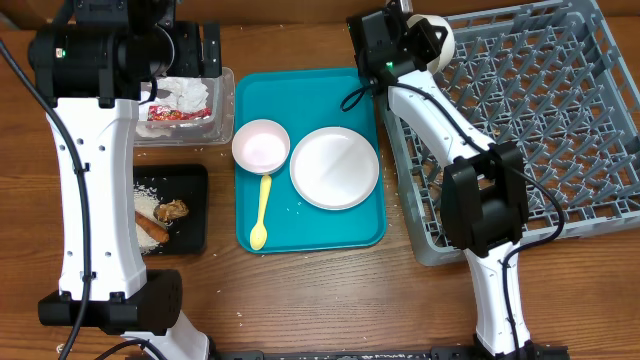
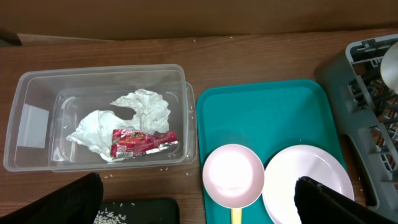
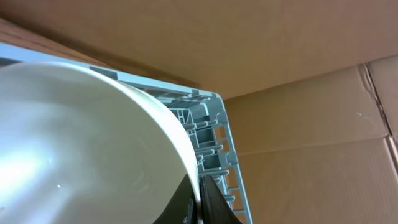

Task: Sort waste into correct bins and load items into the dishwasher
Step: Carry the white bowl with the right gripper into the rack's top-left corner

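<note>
My right gripper (image 3: 200,202) is shut on the rim of a white bowl (image 3: 93,143), holding it tilted over the far left corner of the grey dishwasher rack (image 1: 540,110). The left gripper (image 2: 199,208) hangs open and empty above the clear bin (image 2: 37,81), which holds crumpled napkins (image 2: 140,112) and a red wrapper (image 2: 142,142). The black bin (image 1: 195,180) carries rice (image 1: 148,195), a brown clump (image 1: 172,210) and a sausage stick (image 1: 150,228). A pink bowl (image 1: 261,145), white plate (image 1: 334,167) and yellow spoon (image 1: 262,210) lie on the teal tray (image 1: 310,95).
The teal tray sits between the two bins on the left and the rack on the right. Loose rice grains are scattered on the wooden table by the clear bin. A cardboard wall stands behind the table.
</note>
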Action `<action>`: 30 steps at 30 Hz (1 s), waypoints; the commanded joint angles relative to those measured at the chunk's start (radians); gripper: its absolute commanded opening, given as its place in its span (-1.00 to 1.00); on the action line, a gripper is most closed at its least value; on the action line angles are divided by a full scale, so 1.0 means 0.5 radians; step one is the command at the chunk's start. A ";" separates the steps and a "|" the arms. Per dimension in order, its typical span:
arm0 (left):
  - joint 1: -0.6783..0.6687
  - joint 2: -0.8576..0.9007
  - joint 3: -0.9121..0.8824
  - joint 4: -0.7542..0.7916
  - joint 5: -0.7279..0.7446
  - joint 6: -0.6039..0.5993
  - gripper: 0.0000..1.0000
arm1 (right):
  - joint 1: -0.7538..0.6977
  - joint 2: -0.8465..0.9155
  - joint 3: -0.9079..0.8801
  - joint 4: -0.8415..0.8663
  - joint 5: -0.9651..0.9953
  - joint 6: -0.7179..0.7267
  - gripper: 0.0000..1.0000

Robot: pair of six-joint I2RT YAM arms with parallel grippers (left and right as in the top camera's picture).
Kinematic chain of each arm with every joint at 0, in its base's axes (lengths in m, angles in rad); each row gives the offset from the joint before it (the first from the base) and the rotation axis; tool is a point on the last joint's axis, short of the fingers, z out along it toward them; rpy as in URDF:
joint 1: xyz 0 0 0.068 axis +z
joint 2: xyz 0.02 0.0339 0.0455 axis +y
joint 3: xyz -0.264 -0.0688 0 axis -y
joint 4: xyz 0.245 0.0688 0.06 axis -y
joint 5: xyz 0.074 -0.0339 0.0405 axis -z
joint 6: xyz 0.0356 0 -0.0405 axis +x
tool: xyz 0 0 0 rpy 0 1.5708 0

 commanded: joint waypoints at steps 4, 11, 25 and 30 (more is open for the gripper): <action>0.002 0.004 0.000 0.004 -0.012 -0.005 0.99 | -0.016 -0.031 -0.038 0.163 0.201 -0.138 -0.92; 0.002 0.004 0.000 0.004 -0.012 -0.005 1.00 | -0.018 -0.018 -0.039 0.163 0.192 -0.145 -0.92; 0.002 0.004 0.000 0.004 -0.012 -0.005 0.99 | 0.059 0.063 -0.040 0.114 0.314 -0.195 -0.92; 0.002 0.004 0.000 0.005 -0.012 -0.005 1.00 | 0.101 0.063 -0.040 0.040 0.472 -0.195 -0.92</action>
